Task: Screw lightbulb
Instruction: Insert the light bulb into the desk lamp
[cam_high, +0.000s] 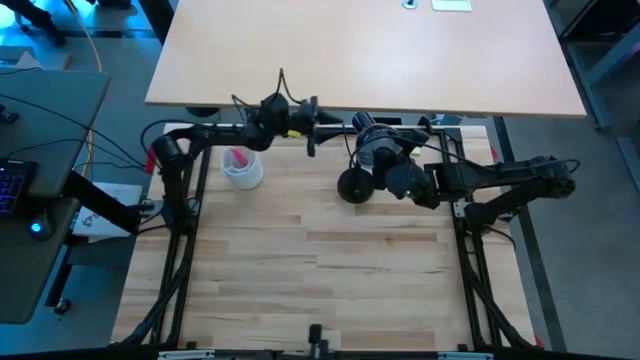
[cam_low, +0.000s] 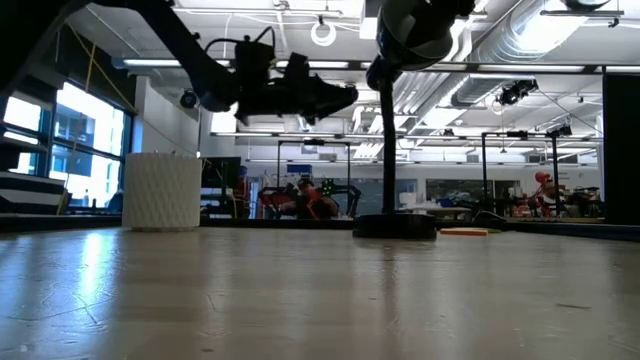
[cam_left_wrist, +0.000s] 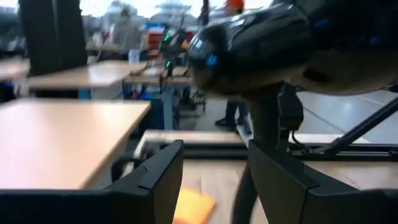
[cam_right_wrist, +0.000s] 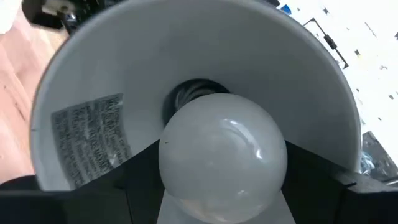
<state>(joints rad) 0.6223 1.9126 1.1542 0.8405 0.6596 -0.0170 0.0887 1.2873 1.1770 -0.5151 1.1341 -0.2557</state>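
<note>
Between the right gripper's dark fingers, the lightbulb sits clasped by its frosted globe, its base pointing into the socket at the back of the lamp shade. It looks light, smooth and brittle, probably glass or thin plastic, so a gentle hold around the widest part of the globe suits it best; too hard a squeeze could crack it, too loose and it may slip while being turned. The shade's white inner wall, with its printed label, closes in around these fingers and leaves little room to twist. Beside the shade, the left gripper has its fingers parted and holding nothing, with the lamp's stem just beyond them. A white ribbed cup stands on the bench behind the left fingers, clear of the work.
</note>
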